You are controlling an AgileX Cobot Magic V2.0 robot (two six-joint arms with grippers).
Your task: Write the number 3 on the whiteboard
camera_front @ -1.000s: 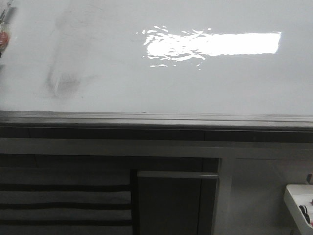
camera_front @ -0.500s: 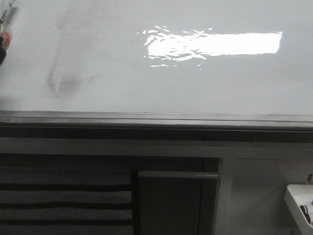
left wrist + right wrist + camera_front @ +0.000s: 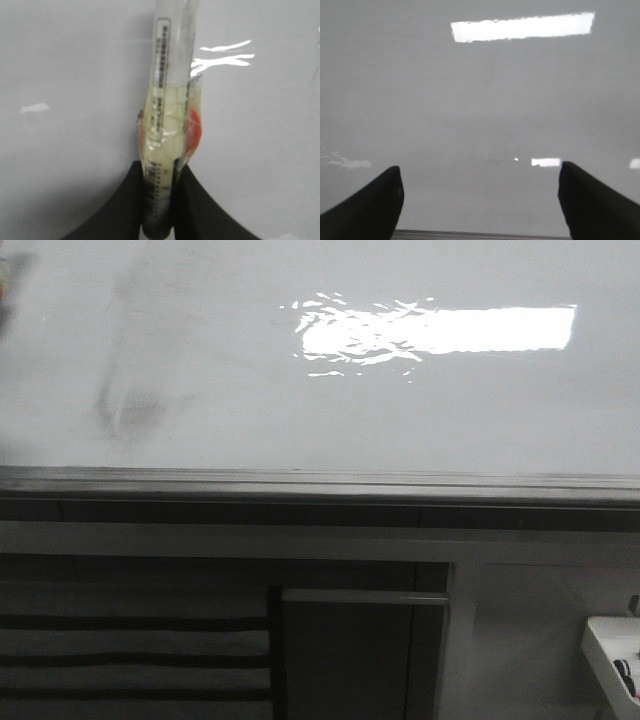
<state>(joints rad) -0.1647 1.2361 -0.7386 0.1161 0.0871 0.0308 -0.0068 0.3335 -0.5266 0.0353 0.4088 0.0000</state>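
The whiteboard (image 3: 420,420) fills the front view, glossy white, with a grey metal edge (image 3: 320,480) along its near side and a bright rectangular reflection (image 3: 440,330). No dark stroke of a number 3 shows on it in any view. My left gripper (image 3: 159,172) is shut on a marker (image 3: 167,130), a clear-wrapped pen with a printed label and a red patch, held over the board (image 3: 65,90). Its dark lower end shows between the fingertips. My right gripper (image 3: 480,187) is open and empty above the board (image 3: 480,100). Neither gripper shows in the front view.
A faint grey erased smudge (image 3: 130,410) lies on the board's left part. In front of the board are a dark cabinet front with a handle (image 3: 365,597) and a white tray (image 3: 615,650) at the lower right.
The blurred dark and red shape at the front view's far left edge has slid mostly out of the frame. The board looks the same.
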